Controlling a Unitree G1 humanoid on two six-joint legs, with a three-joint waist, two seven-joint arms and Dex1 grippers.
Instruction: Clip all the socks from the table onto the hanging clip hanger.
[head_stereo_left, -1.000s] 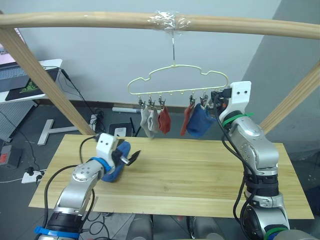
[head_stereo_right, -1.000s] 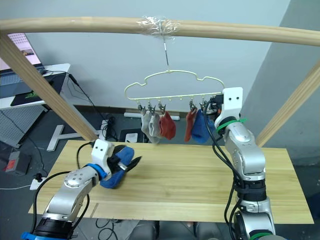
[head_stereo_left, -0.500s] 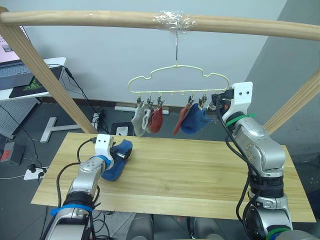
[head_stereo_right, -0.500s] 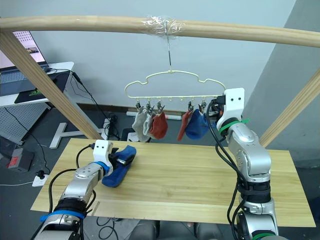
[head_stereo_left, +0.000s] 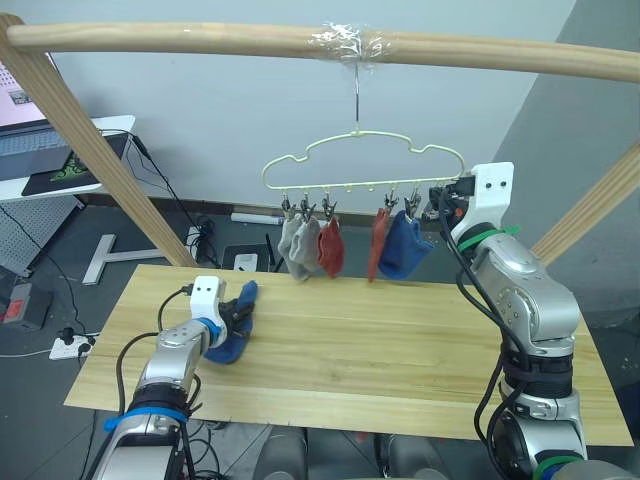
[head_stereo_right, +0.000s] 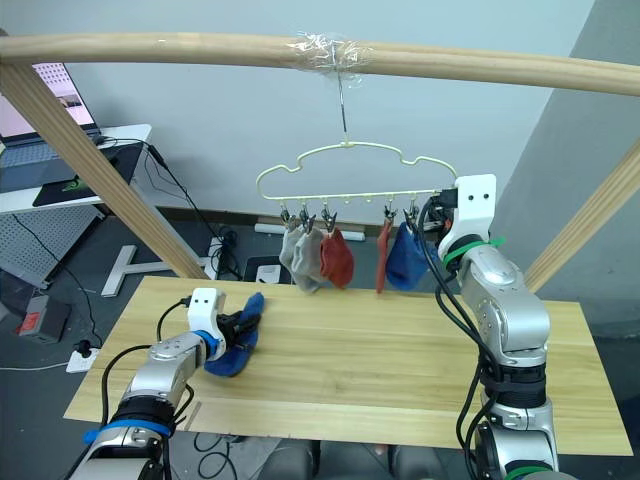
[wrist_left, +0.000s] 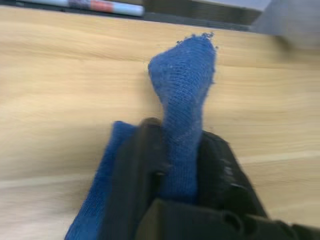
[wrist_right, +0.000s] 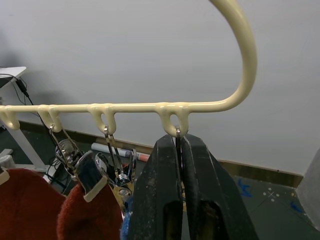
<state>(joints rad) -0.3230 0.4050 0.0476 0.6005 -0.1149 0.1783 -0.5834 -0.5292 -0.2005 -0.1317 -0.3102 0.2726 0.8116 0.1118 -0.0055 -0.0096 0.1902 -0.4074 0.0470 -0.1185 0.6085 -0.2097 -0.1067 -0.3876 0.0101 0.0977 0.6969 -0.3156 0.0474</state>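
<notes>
1. The last blue sock (wrist_left: 182, 105) lies at the left end of the table (head_stereo_left: 400, 330), its free end standing up between the left gripper's fingers. The left gripper (head_stereo_left: 238, 318) is closing on this sock, low against the wood.

2. The clip hanger (head_stereo_left: 360, 170) hangs by its hook from the wooden bar (head_stereo_left: 200, 38), above the table's far edge. It carries five socks: two grey (head_stereo_left: 297, 240) and one rust-red (head_stereo_left: 331, 245) on the left clips, then a second rust-red (head_stereo_left: 377, 243) and a blue one (head_stereo_left: 405, 248) toward the right.

3. The right gripper (wrist_right: 180, 165) is pressed together on the sixth clip (wrist_right: 177, 142), the one at the hanger's right end (this clip appears to hold no sock). Judged from this, the step in hand is lifting the final sock to that clip.

4. To do it well, the left arm likely needs to raise the sock by its cuff end, so a free edge of fabric leads into the clip mouth.

5. The right gripper should steady the hanger and squeeze the clip wide before the sock arrives; a loosely hooked hanger is apt to swing.

6. The clip should be let go only once fabric sits well between its halves.
</notes>
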